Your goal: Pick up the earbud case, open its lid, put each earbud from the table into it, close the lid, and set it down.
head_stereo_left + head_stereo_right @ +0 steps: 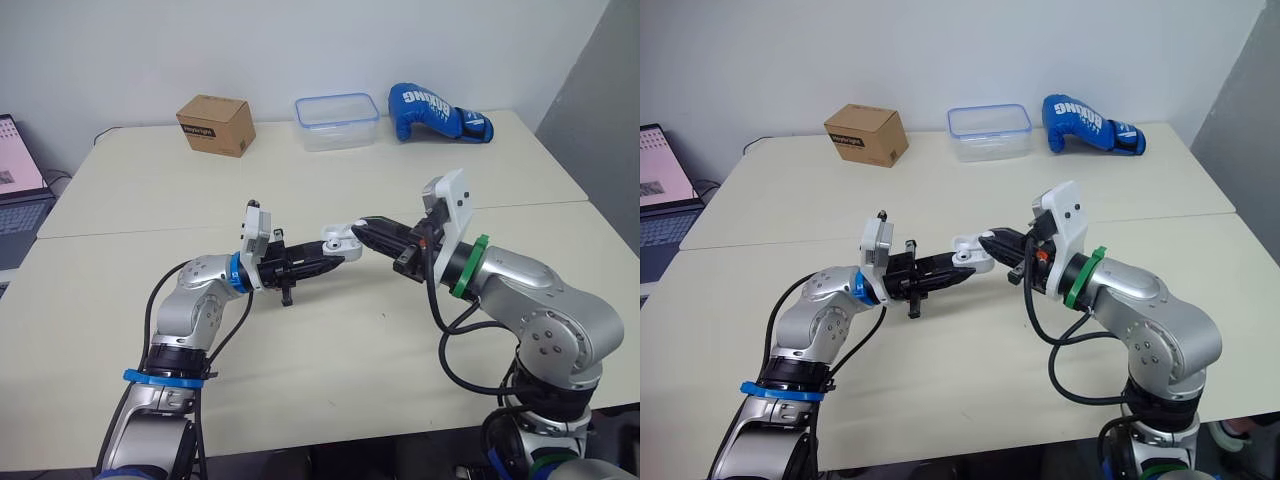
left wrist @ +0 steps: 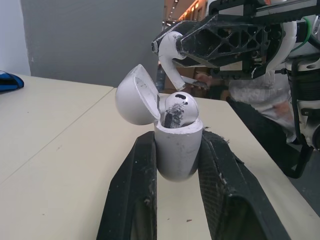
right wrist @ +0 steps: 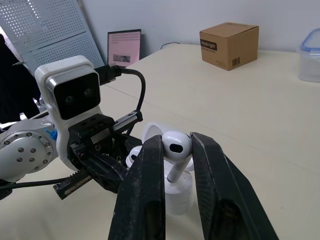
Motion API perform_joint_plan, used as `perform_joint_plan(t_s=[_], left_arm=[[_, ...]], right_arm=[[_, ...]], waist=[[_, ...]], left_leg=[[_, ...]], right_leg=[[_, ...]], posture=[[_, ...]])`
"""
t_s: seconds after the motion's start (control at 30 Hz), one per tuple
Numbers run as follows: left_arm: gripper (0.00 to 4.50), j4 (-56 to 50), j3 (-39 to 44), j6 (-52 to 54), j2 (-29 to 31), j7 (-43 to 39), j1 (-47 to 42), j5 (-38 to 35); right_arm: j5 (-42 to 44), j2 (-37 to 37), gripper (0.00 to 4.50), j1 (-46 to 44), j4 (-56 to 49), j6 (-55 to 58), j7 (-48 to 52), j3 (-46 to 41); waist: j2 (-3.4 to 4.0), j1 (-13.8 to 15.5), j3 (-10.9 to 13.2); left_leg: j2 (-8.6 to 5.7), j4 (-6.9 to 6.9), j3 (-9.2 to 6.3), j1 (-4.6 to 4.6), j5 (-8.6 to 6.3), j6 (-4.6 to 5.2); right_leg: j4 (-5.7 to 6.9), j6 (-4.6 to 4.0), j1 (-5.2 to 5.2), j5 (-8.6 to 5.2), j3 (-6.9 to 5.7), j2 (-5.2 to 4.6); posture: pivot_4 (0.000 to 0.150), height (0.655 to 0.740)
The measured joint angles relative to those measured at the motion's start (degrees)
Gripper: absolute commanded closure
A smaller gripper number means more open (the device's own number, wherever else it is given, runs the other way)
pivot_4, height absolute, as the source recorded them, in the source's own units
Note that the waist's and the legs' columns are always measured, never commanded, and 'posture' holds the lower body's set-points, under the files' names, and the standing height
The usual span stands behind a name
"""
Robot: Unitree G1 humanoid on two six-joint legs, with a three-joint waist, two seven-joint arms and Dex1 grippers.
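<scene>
so the left gripper (image 1: pixel 325 260) is clamped on the earbud case (image 2: pixel 177 147), lid open with one earbud (image 2: pixel 181 107) inside, and the right gripper (image 3: pixel 176 141) pinches the other earbud (image 2: pixel 170 50) just above it

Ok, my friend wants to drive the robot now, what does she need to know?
Left gripper shut on the earbud case, held above the table, lid open.
Right gripper shut on the second earbud, just above the case.
Done: case lifted, lid opened, first earbud seated inside.
Left: drop in the second earbud, close the lid, set the case down.
</scene>
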Motion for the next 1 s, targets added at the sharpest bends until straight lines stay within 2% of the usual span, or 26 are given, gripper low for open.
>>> perform_joint_plan(t_s=[1.0], left_arm=[[3.75,-2.44,0.89,4.14,-0.37,1.16,0.02,-1.23]], right_arm=[[-1.82,-12.64,4.07,0.68,0.98,-14.73,-1.63,12.40]], waist=[[-0.01,0.08,0.00]], left_leg=[[0.00,0.00,0.01,0.00,0.00,0.00]], right_leg=[[-0.04,0.00,0.02,0.00,-0.01,0.00]], posture=[[0.150,0.7307]])
